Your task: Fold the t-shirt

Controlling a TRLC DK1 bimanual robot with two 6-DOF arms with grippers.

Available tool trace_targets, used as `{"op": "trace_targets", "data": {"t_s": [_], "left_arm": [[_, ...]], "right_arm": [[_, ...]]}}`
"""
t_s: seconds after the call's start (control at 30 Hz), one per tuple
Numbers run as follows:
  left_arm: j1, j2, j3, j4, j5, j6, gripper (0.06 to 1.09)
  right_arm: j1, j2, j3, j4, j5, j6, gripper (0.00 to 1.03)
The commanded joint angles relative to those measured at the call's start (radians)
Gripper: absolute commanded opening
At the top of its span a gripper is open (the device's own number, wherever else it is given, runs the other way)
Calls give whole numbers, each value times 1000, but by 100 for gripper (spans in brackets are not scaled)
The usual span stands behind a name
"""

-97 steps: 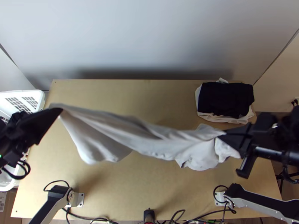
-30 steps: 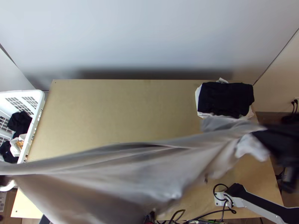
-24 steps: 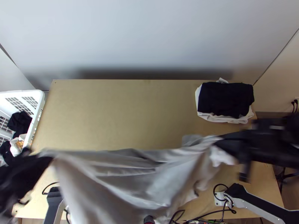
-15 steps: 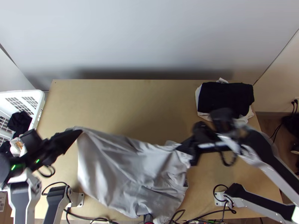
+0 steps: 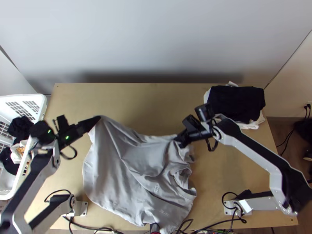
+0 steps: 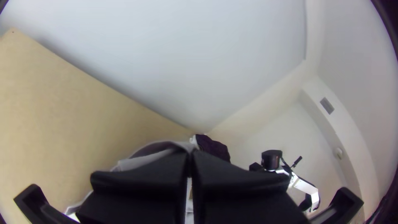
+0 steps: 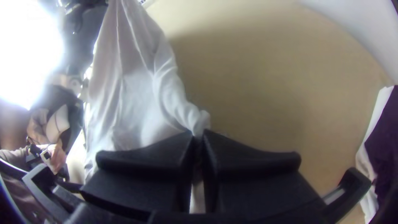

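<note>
Though held up at two places, cannot yet be passed as folded. Item under inspection: one grey t-shirt (image 5: 144, 167), to the right of the basket (image 5: 23, 98) and apart from it, over the table (image 5: 117, 97). Sags slightly between the two grips, with long soft creases down the body and a bunched portion on the side away from the basket.

For the left gripper (image 5: 97, 117), the nearer of the pair to the basket, record: clenched on a narrow, gathered point of cloth. For the right gripper (image 5: 180, 140), farther from the basket, record: likewise clamped on cloth, rumpled around the grip. Cannot identify the gripped parts as sleeve, shoulder or hem. Likely purpose of the double hold: to support separate parts and let the body open out before any fold.

Noted also: a stack of folded clothes (image 5: 236, 103), well to the right of the basket, probably set there to keep finished pieces out of the way. Inside the basket, dark clothes (image 5: 18, 128), presumably awaiting a turn.

Judged next: draw the grips apart, lower the cloth, smooth the bunching, then begin folding. Watch for creases trapped under the body.
</note>
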Motion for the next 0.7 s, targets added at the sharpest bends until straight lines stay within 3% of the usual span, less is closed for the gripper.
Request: {"op": "trace_targets", "data": {"t_s": [0.0,0.3,0.6,0.67], "left_arm": [[-58,258,122,41,-167,53,9],[-69,584,383,41,-290,59,9],[-80,655,426,41,-296,59,9],[-83,652,420,41,-293,59,9]], "right_arm": [[-82,147,128,90,93,11,3],[-211,435,437,72,99,84,3],[-217,486,474,24,99,107,4],[-217,469,468,0,99,104,17]]}}
